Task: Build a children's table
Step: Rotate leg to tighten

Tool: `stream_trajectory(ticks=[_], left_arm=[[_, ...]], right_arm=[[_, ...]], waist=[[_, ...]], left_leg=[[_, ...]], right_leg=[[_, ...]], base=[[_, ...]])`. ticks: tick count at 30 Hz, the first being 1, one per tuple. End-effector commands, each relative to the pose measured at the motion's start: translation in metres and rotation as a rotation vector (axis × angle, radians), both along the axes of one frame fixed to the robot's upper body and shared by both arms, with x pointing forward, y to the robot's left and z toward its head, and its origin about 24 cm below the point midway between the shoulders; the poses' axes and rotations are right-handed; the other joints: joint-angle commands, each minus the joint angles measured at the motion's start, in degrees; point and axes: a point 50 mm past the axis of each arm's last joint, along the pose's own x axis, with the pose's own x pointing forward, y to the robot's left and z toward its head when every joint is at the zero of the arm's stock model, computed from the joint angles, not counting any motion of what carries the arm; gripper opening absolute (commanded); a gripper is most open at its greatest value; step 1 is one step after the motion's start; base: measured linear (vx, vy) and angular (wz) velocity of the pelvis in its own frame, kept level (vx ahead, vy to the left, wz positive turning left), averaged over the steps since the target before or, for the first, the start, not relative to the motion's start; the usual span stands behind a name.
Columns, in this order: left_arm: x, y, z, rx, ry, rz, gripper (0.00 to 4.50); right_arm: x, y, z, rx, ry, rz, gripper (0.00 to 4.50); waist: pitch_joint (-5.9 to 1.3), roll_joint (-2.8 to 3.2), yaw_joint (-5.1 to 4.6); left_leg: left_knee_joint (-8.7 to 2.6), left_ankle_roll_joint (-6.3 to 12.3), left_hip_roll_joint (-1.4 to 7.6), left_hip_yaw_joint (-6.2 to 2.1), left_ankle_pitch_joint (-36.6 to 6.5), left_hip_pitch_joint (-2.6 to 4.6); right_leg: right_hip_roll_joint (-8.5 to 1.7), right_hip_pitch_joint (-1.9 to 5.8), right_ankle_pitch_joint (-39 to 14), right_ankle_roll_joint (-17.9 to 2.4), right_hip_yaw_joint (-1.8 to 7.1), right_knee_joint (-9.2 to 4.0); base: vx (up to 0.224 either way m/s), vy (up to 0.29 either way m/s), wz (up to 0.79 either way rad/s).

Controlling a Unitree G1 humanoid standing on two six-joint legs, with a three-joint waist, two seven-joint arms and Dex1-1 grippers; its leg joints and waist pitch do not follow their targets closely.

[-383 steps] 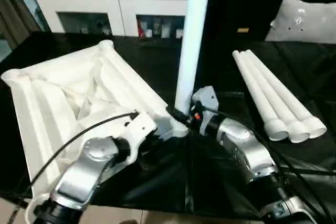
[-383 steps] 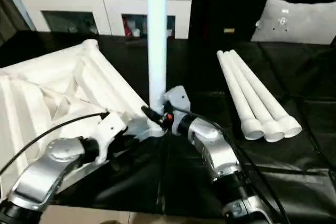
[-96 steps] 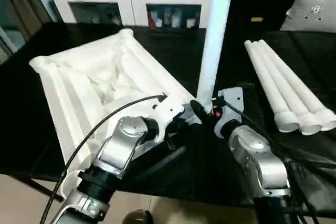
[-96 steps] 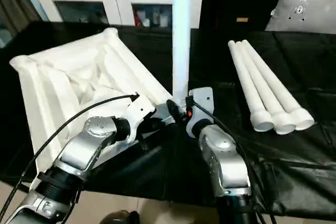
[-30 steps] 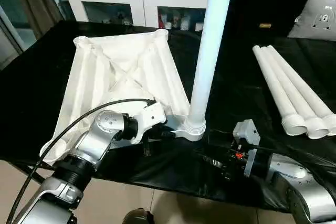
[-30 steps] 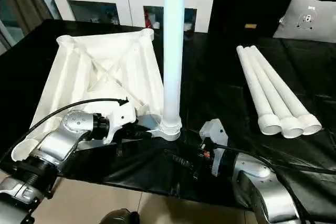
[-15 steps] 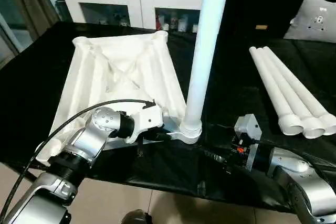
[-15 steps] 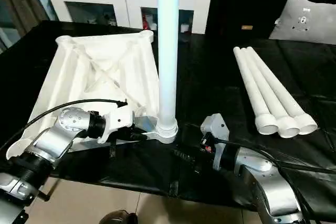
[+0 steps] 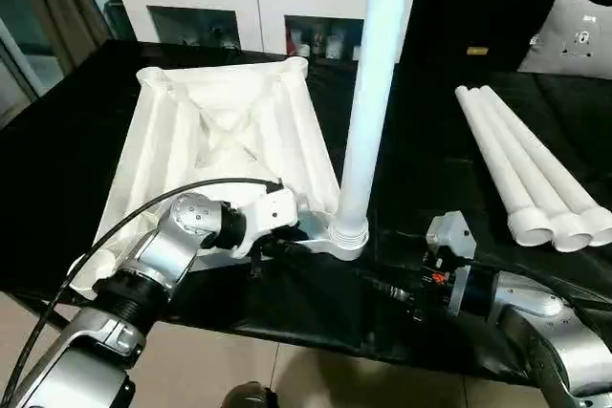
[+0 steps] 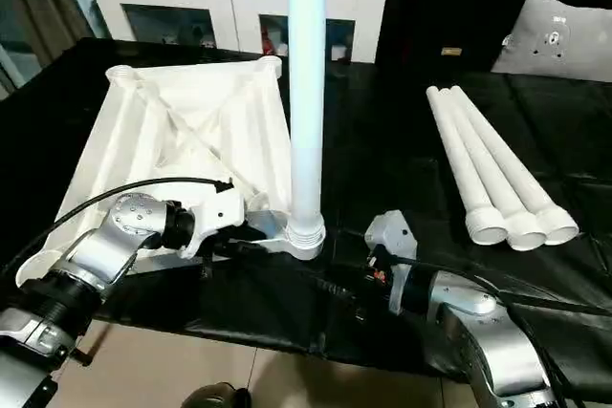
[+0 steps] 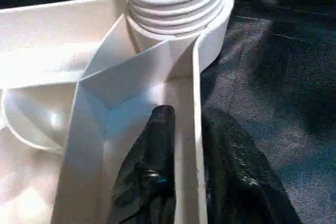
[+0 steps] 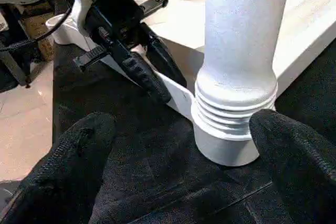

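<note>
White plastic is all we have to work with: the table top (image 9: 225,155) lies upside down on the black worktop (image 9: 430,155), ribbed underside up, with one leg (image 10: 306,93) standing upright in the near corner socket (image 12: 226,148). Several turns of thread show above the socket rim, so we judge the leg is not yet screwed fully home.

Our left gripper (image 11: 181,156) straddles the thin edge wall of the top just beside that socket, one finger inside the rim and one outside. The fingers sit close against the wall, but we cannot tell whether they pinch it or are letting go. Our right gripper (image 12: 184,166) is wide open, its two fingers (image 12: 79,156) on either side of the socket and apart from the leg, holding nothing.

To do this step well, we would bring the right gripper up onto the smooth tube above the thread, close squarely, and turn in short strokes while the left steadies the top so it does not spin on the mat. We must keep the leg upright, since a tilt could cross the thread.

Three more legs (image 9: 531,179) lie side by side on the worktop, well apart to the right, open ends towards us.
</note>
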Motion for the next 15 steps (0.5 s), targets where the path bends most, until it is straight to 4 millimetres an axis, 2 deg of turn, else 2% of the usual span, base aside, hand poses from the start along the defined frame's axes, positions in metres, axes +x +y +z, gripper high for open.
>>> stream_trajectory(ticks=[1, 2, 3, 8, 15], left_arm=[[0.0003, 0.0038, -0.0046, 0.002, 0.028, 0.023, 0.49], [-0.0004, 0.004, -0.0051, 0.005, 0.036, 0.018, 0.49], [-0.0009, 0.0044, -0.0059, 0.011, 0.04, 0.015, 0.27], [-0.0027, 0.0091, -0.0133, 0.071, 0.059, 0.017, 0.05], [-0.0035, 0.007, -0.0092, 0.059, 0.049, -0.04, 0.05]], right_arm=[[-0.0004, 0.0016, 0.0028, 0.009, -0.005, 0.014, 4.5], [-0.0004, 0.0016, 0.0028, 0.009, -0.004, 0.014, 4.5], [-0.0004, 0.0016, 0.0028, 0.009, -0.004, 0.015, 4.5], [-0.0004, 0.0012, 0.0022, 0.006, -0.004, 0.016, 4.5], [0.0055, 0.0006, 0.0059, 0.001, -0.03, -0.005, 4.5]], waist=[[-3.28, -0.58, 0.17], [-3.29, -0.57, 0.2], [-3.3, -0.58, 0.19], [-3.28, -0.59, 0.17], [-3.19, -0.52, 0.11]], left_leg=[[-4.31, 0.81, 3.61, -1.56, -18.16, 1.61], [-4.32, 0.77, 3.63, -1.59, -18.29, 1.64], [-4.35, 0.76, 3.64, -1.6, -18.24, 1.61], [-4.36, 0.91, 3.61, -1.59, -17.95, 1.54], [-4.49, 0.59, 3.62, -1.66, -18.92, 1.62]], right_leg=[[-5.08, 1.37, -14.26, -10.34, 2.89, -5.54], [-5.08, 1.34, -14.37, -10.31, 2.91, -5.55], [-5.08, 1.37, -14.29, -10.29, 2.91, -5.55], [-5.08, 1.4, -13.63, -10.2, 2.91, -5.49], [-5.1, 1.25, -16.45, -9.43, 2.92, -5.78]], base=[[0.0, 0.0, 0.0], [0.0, 0.0, 0.0], [0.0, 0.0, 0.0], [0.0, 0.0, 0.0], [0.0, 0.0, 0.0]])
